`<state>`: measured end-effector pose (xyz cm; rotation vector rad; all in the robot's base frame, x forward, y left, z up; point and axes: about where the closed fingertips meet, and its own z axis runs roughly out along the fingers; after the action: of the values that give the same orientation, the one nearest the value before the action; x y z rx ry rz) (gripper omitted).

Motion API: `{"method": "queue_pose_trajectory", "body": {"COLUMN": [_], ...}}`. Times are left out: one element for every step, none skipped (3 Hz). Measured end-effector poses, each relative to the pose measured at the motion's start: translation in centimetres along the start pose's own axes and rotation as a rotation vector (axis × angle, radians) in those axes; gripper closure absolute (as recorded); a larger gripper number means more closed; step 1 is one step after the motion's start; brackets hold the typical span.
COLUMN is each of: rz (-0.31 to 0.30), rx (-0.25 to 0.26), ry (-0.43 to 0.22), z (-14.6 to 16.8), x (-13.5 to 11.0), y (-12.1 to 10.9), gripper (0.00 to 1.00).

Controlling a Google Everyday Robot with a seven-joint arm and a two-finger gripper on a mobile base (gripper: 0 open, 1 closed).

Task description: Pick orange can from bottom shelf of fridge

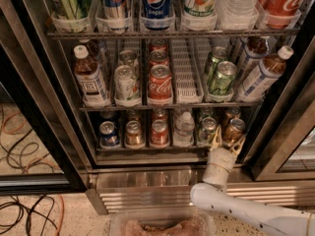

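The fridge (44,107) stands open in front of me, with dark wire racks of cans and bottles. The bottom shelf (147,147) holds a row: a blue can (109,134), an amber can (134,133), a red can (159,132), a clear bottle (184,129), a green can (206,130) and, at the far right, an orange can (234,129) with a silver top. My gripper (228,141) is open at the front of the shelf's right end. Its pale fingers (217,134) stand just in front of and below the orange can, one on each side.
The middle rack (172,103) above carries tea bottles (89,80), a Coca-Cola can (160,82) and green cans (221,77). The right door frame (280,132) stands close beside my arm. A steel grille (147,193) lies below the shelf. Cables (24,146) lie on the floor at left.
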<state>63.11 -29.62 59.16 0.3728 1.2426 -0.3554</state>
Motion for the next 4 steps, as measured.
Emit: {"method": "queue_pose_trajectory", "body": {"rz": [-0.007,-0.007,-0.007,-0.007], "rx": [0.032,0.033,0.033,0.033], "ry": [-0.014,-0.014,-0.014,-0.014], "z": [0.93,0.97,0.97,1.1], "x": [0.02,0.0,0.0,-0.43], "y": [-0.65,-0.67,-0.67,-0.64], "gripper": [0.51,0.74,0.97,1.0]}}
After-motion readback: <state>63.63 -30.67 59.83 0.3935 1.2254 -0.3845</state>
